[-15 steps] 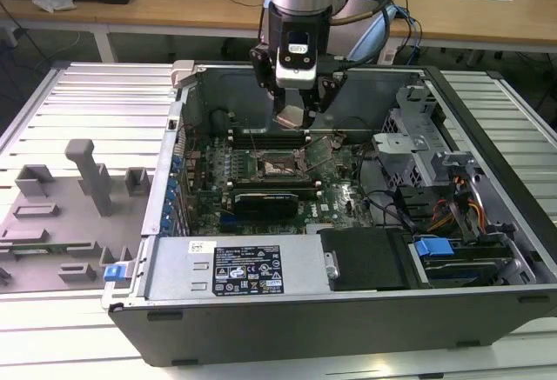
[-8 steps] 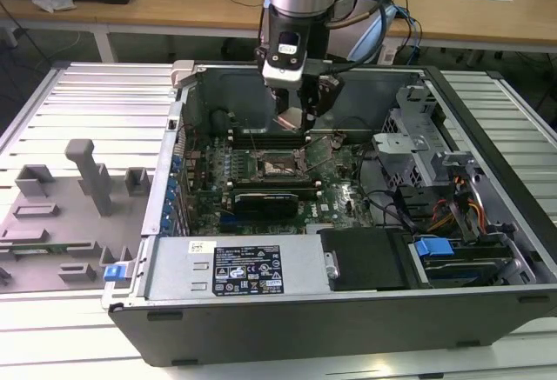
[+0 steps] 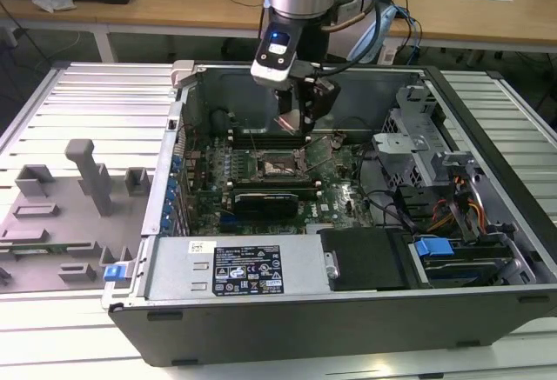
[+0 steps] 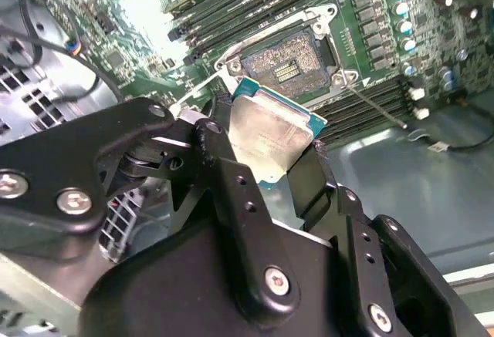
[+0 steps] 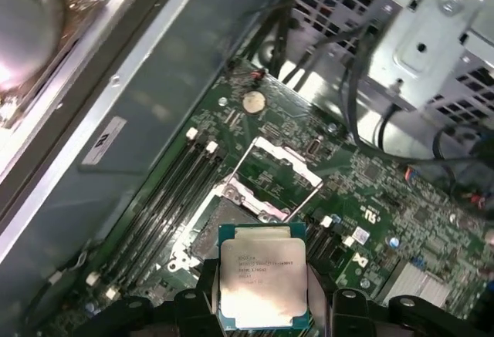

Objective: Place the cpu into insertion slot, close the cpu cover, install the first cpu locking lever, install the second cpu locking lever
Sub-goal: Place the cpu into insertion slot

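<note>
While the cpu (image 5: 261, 275) hangs over the open computer case (image 3: 287, 328), the gripper (image 3: 305, 112) has its jaws clamped on two opposite edges of the chip, with the silvery face turned toward the first wrist camera. From where I stand the chip is up in the air, clear of the motherboard (image 3: 335, 193). It is near the insertion slot (image 4: 287, 63) but not touching it. The slot lies bare, its contact field glinting. The cpu cover (image 5: 279, 169) is swung up and open beside it, and a thin locking lever (image 4: 376, 107) sticks out loose across the memory slots (image 5: 181, 190). None of the four steps looks finished to me; this is the carrying-in part of the first.

To do it well, I'd say the chip wants squaring up with the black frame before it goes any lower. It seems to hang at an angle to the board rather than flat over it, and a socket barely wider than the chip forgives nothing. The descent ought to be straight and gentle, face level, so that no corner lands first on those fine contacts. The raised cover and the lever should be kept clear of the jaws. The case itself rests on a ribbed metal tabletop (image 3: 78, 93).
</note>
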`<state>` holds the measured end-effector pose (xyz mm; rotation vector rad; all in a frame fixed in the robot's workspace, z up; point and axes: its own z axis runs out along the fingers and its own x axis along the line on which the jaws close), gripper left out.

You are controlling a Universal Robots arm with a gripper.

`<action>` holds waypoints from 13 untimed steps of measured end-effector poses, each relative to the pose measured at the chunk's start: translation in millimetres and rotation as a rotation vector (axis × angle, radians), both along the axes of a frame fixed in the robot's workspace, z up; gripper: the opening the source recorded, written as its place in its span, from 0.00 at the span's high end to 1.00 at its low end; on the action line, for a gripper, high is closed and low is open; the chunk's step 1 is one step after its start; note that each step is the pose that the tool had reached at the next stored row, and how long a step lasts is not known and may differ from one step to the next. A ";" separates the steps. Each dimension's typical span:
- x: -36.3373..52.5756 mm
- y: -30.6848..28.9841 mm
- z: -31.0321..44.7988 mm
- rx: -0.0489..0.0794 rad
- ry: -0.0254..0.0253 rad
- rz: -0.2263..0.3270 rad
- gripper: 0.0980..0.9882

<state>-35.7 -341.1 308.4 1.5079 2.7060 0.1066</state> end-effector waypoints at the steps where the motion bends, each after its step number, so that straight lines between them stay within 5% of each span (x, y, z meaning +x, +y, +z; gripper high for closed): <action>1: 0.0 0.0 -0.2 0.000 0.0001 -0.017 0.50; 9: 0.0 0.0 -4.6 0.000 0.0001 -0.173 0.50; 13: 0.0 0.0 -10.3 0.000 0.0000 -0.298 0.50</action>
